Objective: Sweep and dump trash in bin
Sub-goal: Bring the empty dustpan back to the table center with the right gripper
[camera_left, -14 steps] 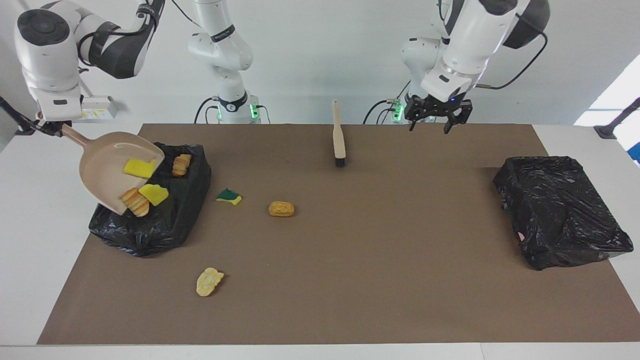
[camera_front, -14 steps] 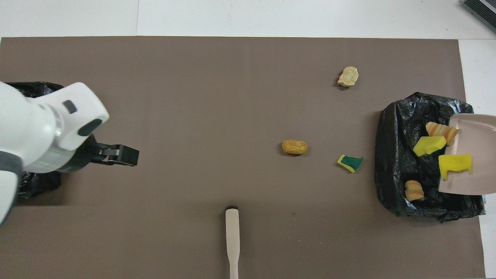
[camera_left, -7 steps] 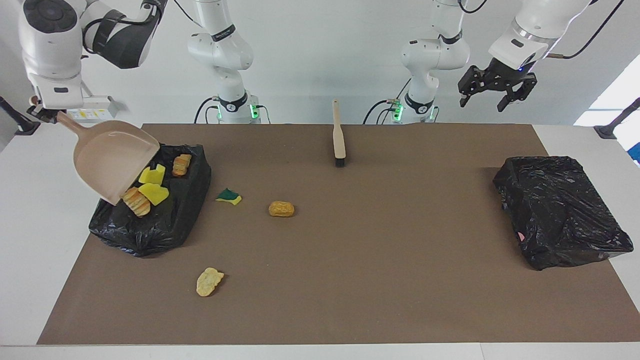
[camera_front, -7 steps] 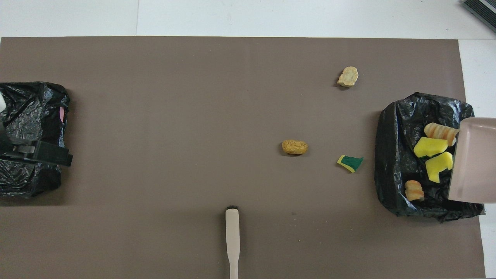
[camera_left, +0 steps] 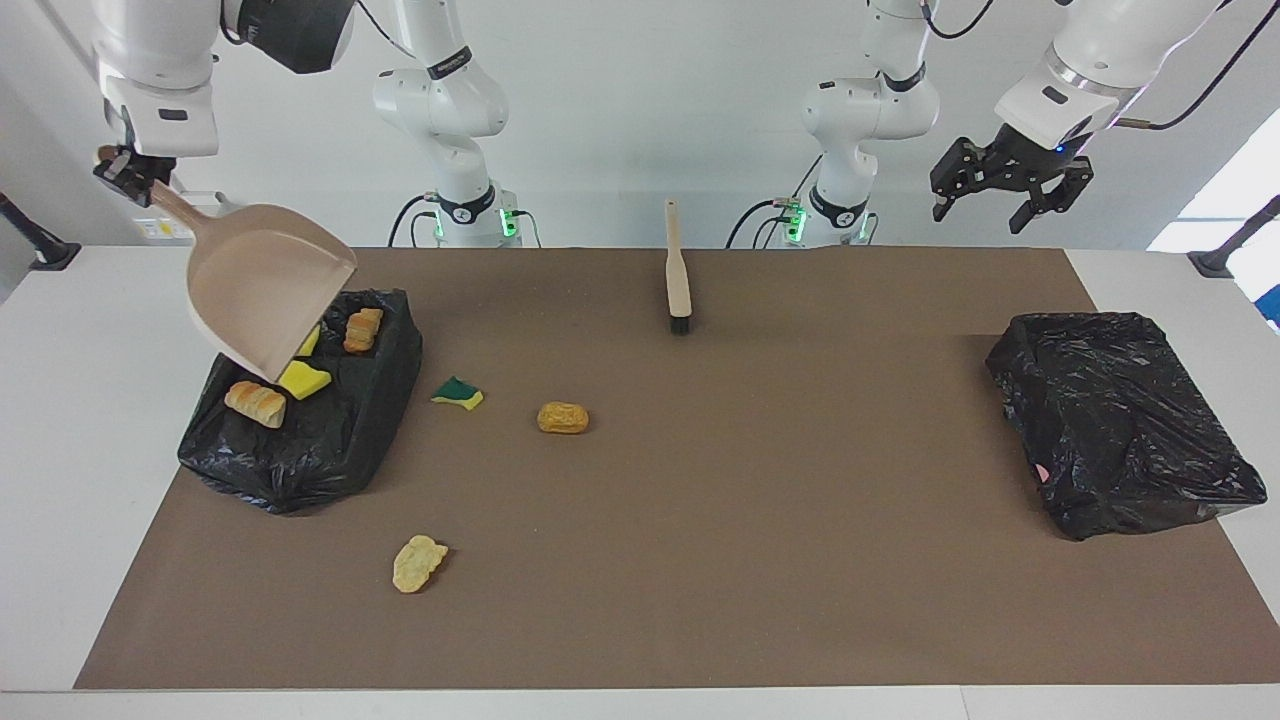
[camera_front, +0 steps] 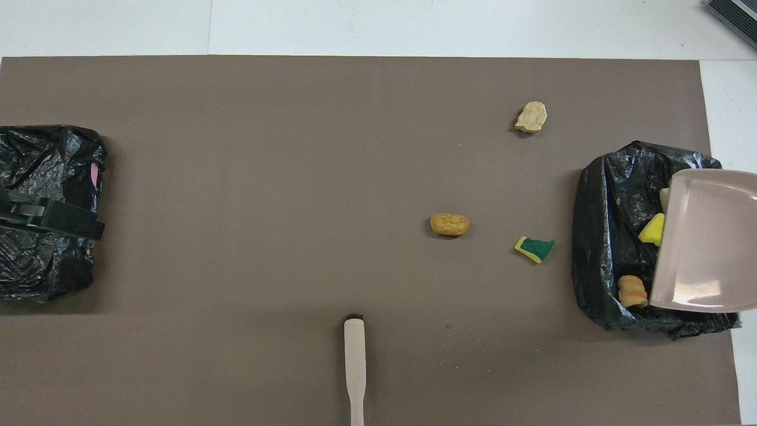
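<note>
White desk (camera_left: 60, 400), matte brown mat (camera_left: 750, 500) over most of it, pale wall at the top of the facing view.

Two crinkled, glossy black bag-lined bins sit at the mat's ends: one (camera_left: 300, 460) at middle left of the facing view, the right arm's end, and the other bin (camera_left: 1120, 420) at middle right.

A smooth beige plastic dustpan (camera_left: 265, 300) hangs tilted over the first bin, mouth down. The right pincer (camera_left: 125, 172), upper left of the facing view, is clenched on its handle. The left pincer (camera_left: 1005, 195), upper right, hangs released with nothing in it.

A slim beige brush (camera_left: 679, 275) with black bristles lies at top centre of the mat.

The trash is split. In the bin below the dustpan lie a striped bread lump (camera_left: 255, 402), a yellow sponge bit (camera_left: 305, 380), a yellow sliver (camera_left: 308, 342) and a second bread lump (camera_left: 363, 330). On the mat, well apart from both pincers, lie a green-and-yellow sponge (camera_left: 458, 393), a cracked tan nugget (camera_left: 562, 417) and a pale knobbly lump (camera_left: 419, 563).

From overhead the dustpan hides part of that bin, and only the left pincer's dark tip shows, covering part of the other bin.
</note>
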`<act>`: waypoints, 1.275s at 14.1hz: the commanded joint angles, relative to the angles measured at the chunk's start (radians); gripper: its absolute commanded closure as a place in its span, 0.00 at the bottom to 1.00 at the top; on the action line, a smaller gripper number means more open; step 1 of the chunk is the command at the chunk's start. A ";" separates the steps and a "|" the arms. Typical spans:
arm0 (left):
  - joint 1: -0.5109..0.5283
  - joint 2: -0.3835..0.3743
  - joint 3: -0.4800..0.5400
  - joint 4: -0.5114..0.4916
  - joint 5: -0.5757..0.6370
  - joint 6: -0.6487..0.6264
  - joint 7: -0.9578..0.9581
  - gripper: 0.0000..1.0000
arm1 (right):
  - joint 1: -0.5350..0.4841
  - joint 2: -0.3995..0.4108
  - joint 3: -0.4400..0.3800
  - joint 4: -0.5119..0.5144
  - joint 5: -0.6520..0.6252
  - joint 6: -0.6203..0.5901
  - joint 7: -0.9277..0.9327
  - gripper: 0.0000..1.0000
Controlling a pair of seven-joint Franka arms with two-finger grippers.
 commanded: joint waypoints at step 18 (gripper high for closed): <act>0.008 -0.005 -0.011 0.021 0.013 -0.002 0.014 0.00 | 0.296 0.135 0.066 -0.076 0.574 0.274 1.497 1.00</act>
